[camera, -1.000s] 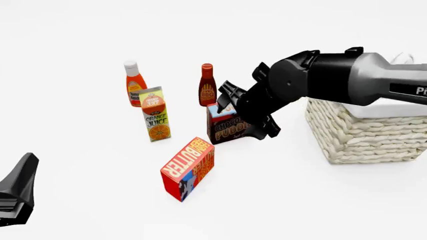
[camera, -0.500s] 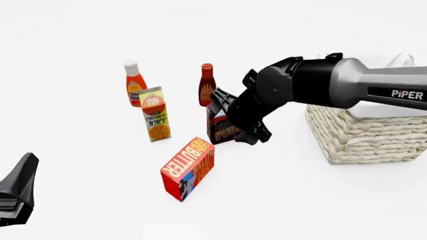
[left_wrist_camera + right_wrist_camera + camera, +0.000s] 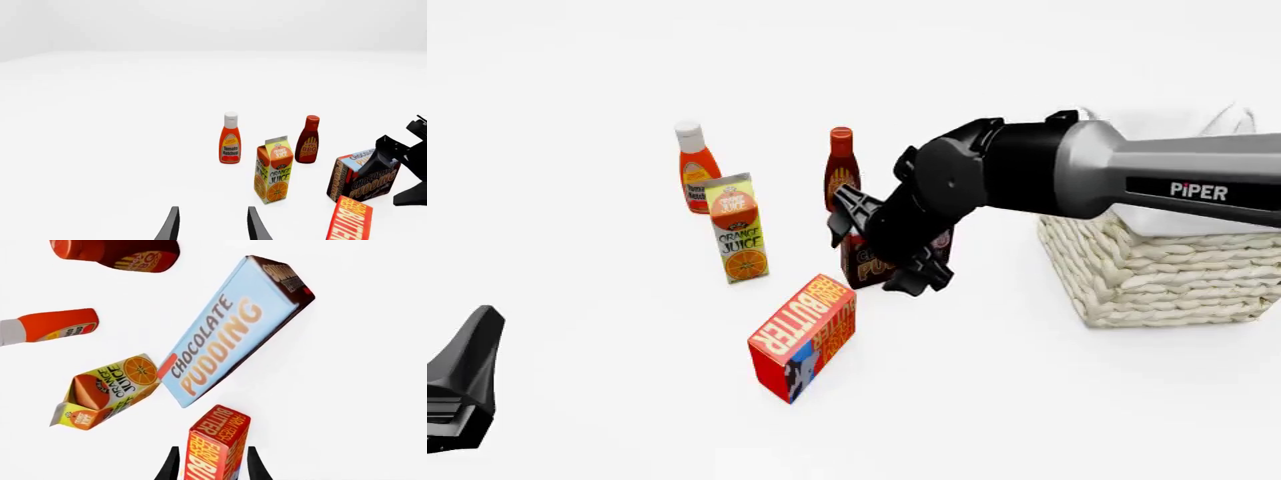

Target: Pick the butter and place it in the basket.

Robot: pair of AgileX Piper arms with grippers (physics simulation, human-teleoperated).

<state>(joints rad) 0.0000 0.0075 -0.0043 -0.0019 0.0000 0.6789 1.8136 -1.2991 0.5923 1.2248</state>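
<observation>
While the right arm reached in over the middle of the table, its right gripper [image 3: 874, 250] hung above and in front of the chocolate pudding box [image 3: 864, 262], hiding much of that box in the front view. From the right wrist view, the two finger tips [image 3: 170, 469] stood apart with the top of the butter [image 3: 215, 449] showing between them, though whether they touched it could not be told. The butter [image 3: 803, 336] stood on the table near the pudding box, on the camera's side of it and apart from it, its long lettered face turned up and to the left. The basket [image 3: 1154, 272] sat on the right side of the table, well apart from the butter, with the right arm passing in front of its cloth lining.

Behind the butter stood the orange juice carton [image 3: 737, 228], upright, with the ketchup bottle [image 3: 697, 167] just beyond it and the BBQ sauce bottle [image 3: 841, 168] behind the pudding box. The left gripper [image 3: 212, 225] waited low at the near left corner, away from everything, its fingers spread with only bare table between them.
</observation>
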